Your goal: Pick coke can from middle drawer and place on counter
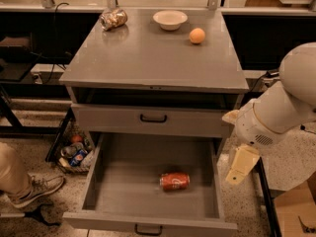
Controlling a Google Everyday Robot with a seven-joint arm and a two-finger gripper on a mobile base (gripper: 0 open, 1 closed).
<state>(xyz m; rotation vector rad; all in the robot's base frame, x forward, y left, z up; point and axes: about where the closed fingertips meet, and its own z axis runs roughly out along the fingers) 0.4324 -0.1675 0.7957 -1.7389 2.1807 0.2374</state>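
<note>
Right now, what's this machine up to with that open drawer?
A one-armed robot is about to fetch a drink. The coke can lies on its side in the pulled-out middle drawer, untouched. The gripper hangs empty beside the cabinet's right side, above the floor and not yet over the drawer. The counter, where the can should go, holds a bowl, an orange ball and another can along its far edge.
</note>
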